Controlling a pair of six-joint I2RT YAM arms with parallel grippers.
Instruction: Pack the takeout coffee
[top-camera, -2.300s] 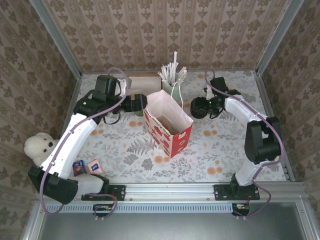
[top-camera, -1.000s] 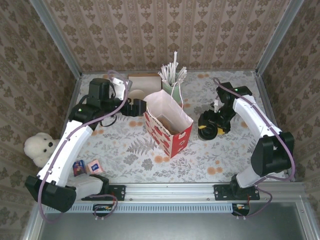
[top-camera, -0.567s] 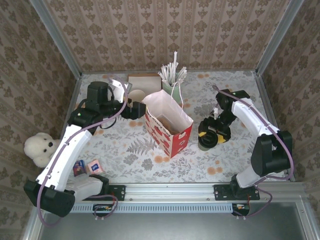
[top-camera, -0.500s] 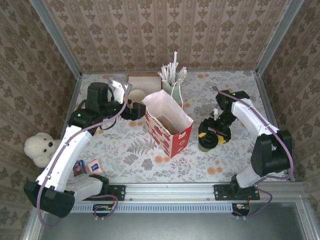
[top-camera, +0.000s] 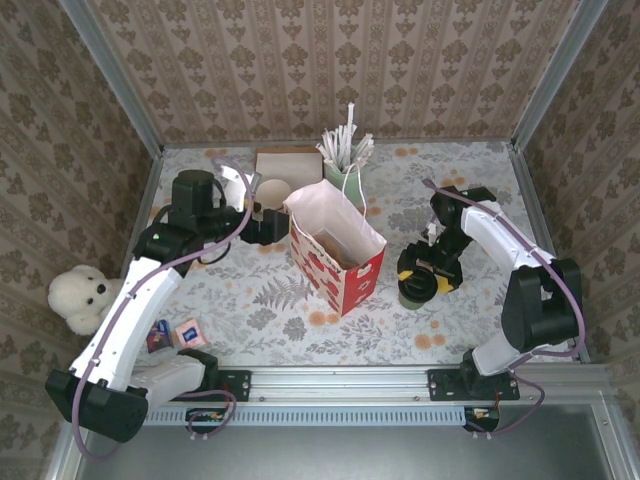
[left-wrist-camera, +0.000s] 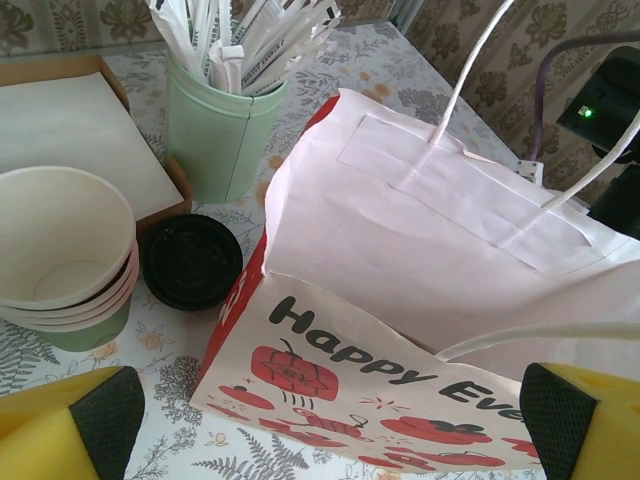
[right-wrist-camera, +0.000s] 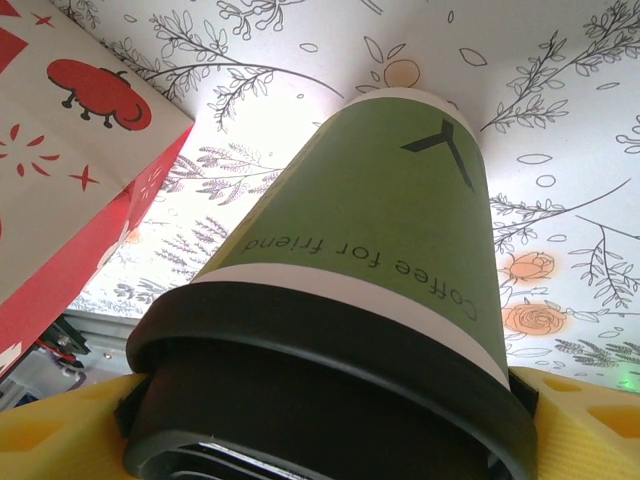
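Observation:
The takeout coffee, a dark green cup with a black lid, is gripped at its lid by my right gripper, whose yellow fingers press both sides. In the top view the coffee and right gripper sit just right of the red and white paper bag, near the table; I cannot tell whether the cup touches it. My left gripper is open at the bag's left side. In the left wrist view its pads spread wide around the bag's printed wall, not touching it.
A stack of lidless cups, a loose black lid, a mint cup of straws and a napkin tray stand behind the bag. A teddy bear and small packets lie front left.
My right gripper has carried the coffee from the back of the table toward the front, stopping right of the bag. My left gripper has barely moved, still beside the cup stack and the bag.

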